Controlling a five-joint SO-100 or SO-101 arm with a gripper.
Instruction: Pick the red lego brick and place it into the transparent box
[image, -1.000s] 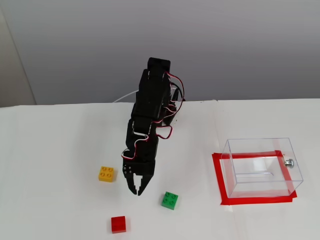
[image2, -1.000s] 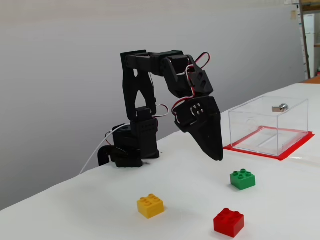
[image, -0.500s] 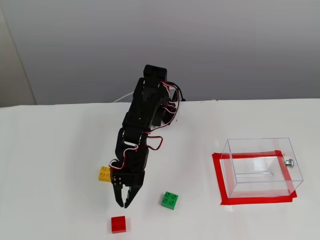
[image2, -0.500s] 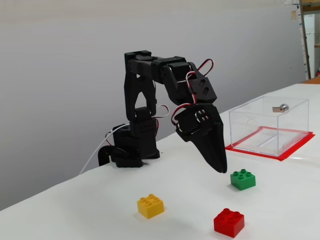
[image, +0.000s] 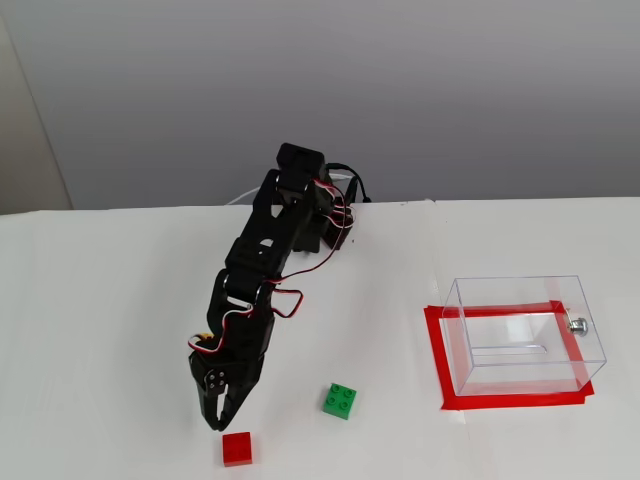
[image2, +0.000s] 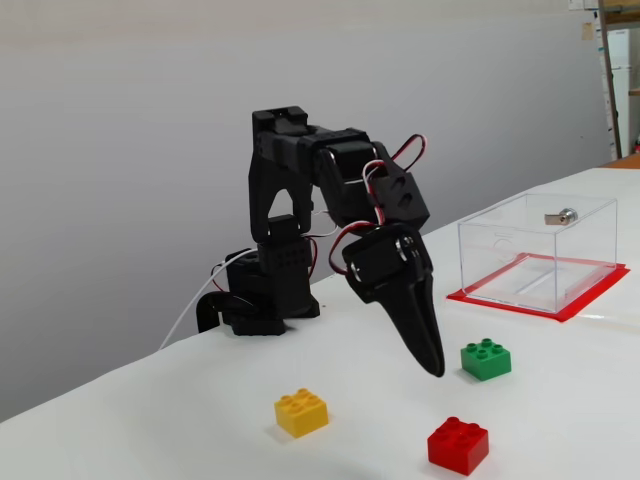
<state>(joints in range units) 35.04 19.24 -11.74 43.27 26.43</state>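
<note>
The gripper (image: 217, 420) is hovering just above the red lego brick (image: 237, 448), fingers pressed nearly together, gripping nothing.

**No readable text in either view**

You had nothing to read here: no words, labels, brand marks or numbers showed on the arm, the bricks or the transparent box (image: 522, 335). Around that box the only marking was a plain red tape outline (image: 436, 358) on the table, which carried no lettering.
</note>
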